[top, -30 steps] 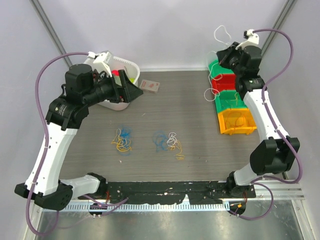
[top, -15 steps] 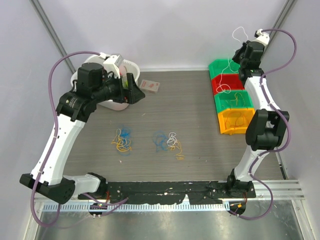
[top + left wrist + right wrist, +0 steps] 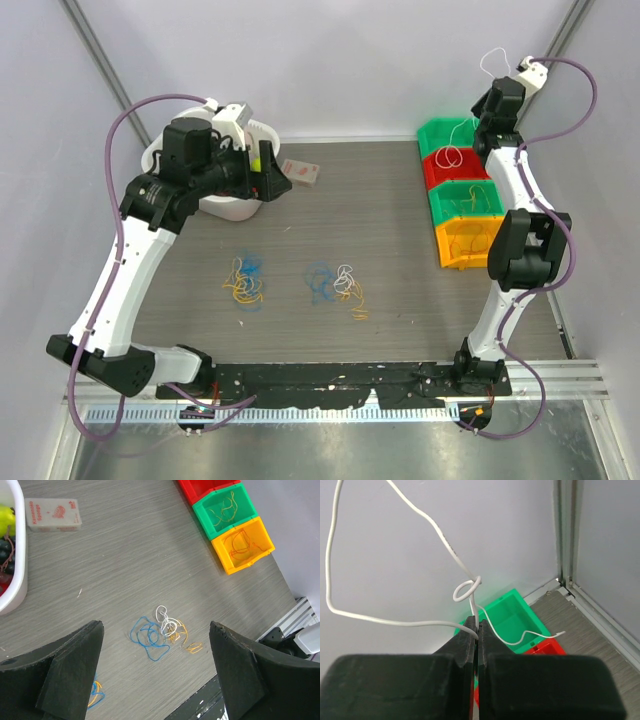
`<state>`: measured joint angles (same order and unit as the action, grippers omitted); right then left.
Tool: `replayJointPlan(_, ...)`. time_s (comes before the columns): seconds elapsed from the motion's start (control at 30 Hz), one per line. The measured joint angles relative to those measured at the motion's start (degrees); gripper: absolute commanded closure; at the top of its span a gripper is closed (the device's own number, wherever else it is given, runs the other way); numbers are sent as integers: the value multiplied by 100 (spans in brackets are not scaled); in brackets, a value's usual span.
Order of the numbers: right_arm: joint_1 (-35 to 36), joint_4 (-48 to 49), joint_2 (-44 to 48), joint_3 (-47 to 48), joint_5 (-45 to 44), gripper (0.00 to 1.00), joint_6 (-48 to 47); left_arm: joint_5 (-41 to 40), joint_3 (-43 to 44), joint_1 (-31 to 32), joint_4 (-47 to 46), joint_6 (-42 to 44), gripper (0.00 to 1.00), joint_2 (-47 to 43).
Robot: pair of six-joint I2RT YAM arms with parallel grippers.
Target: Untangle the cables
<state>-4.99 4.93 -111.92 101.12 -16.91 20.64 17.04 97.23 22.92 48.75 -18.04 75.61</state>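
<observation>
One white cable (image 3: 445, 535) is pinched tight in the right gripper (image 3: 477, 630), high over the green bin (image 3: 507, 617); it should go lower before letting go. The left gripper (image 3: 155, 630) hangs wide apart above tangled cables (image 3: 147, 641) on the table (image 3: 125, 555).

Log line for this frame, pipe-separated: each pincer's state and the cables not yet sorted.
right pincer: shut on white cable, raised above bins | left pincer: open, empty | table: two tangles

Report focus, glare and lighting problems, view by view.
Top external: even, soft light, sharp throughout, with a mild sheen on the metal ledge. Left wrist: the loose cables are crisp, while the left gripper is a soft dark mass. Right wrist: the white cable is sharp and the right gripper is blurred.
</observation>
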Motion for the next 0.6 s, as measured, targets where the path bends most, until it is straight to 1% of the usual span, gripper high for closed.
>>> replayJointPlan(0.17,13,-63,0,-2,-448,99,284,-87,15,0,2,68,8,0)
replayJointPlan(0.23,26,-142,0,-20,-538,99,546,-105,15,0,2,72,8,0)
replayJointPlan(0.4,37,-341,0,-254,-568,99,1119,-103,13,0,-2,61,8,0)
replayJointPlan(0.6,37,-940,-11,-763,-492,99,1985,-125,13,0,0,72,8,0)
